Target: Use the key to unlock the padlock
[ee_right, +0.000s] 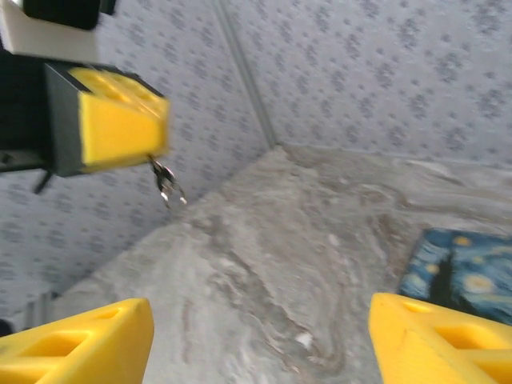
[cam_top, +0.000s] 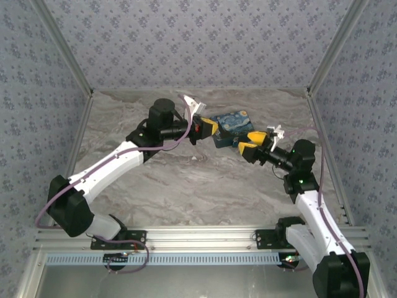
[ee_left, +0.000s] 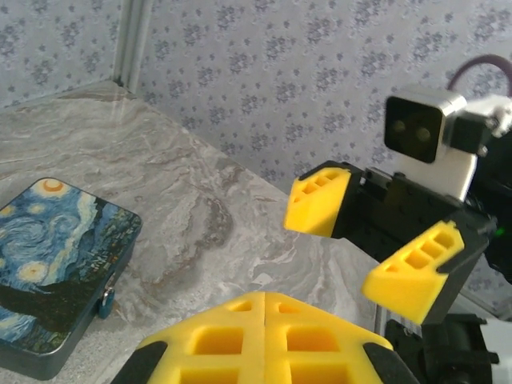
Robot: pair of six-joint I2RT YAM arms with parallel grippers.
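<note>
Left gripper (ee_left: pixel 264 320), jaws pressed together on the key (ee_right: pixel 166 182), held that small dark piece dangling below its fingertips and clear of the table (ee_right: pixel 264 264). This was presumably so that it could be lined up with the padlock (ee_left: pixel 106 301), which sat against the side of the starry-night box (ee_left: pixel 56 272). Right gripper (ee_left: pixel 344 248) hung facing it with jaws wide and nothing between them, probably ready to take the key; bare marble lay open beside the box, though the papered back wall (cam_top: pixel 198 43) stood not far behind it.
</note>
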